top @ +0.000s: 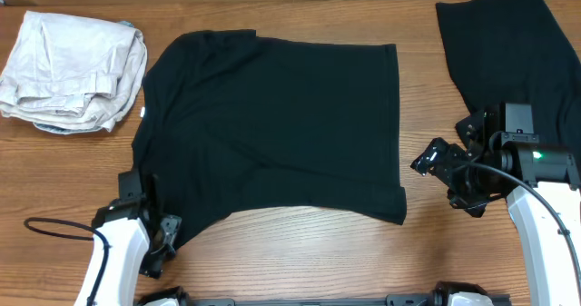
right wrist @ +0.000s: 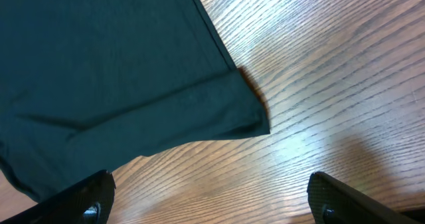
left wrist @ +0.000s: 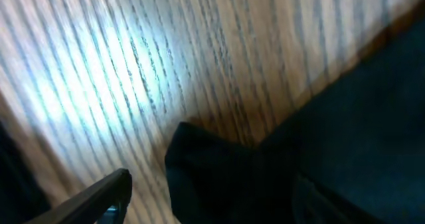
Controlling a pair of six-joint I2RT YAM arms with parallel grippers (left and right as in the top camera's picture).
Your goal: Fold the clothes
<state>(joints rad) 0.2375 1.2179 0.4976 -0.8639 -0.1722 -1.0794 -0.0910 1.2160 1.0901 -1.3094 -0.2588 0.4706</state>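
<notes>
The black T-shirt (top: 272,124) lies spread flat on the wooden table, with its neck and small white tag (top: 142,113) to the left. My left gripper (top: 156,217) sits at the shirt's near-left corner. In the left wrist view its jaws (left wrist: 212,207) are open around a black fabric corner (left wrist: 219,177), and only the left finger shows clearly. My right gripper (top: 434,174) is open and empty just right of the shirt's near-right hem corner (top: 399,211). In the right wrist view the jaws (right wrist: 209,204) are over bare wood, with that corner (right wrist: 246,117) ahead.
A second black garment (top: 508,43) lies at the far right. A pile of folded beige clothes (top: 73,70) sits at the far left. Bare table wood (top: 300,251) runs along the near edge between the arms.
</notes>
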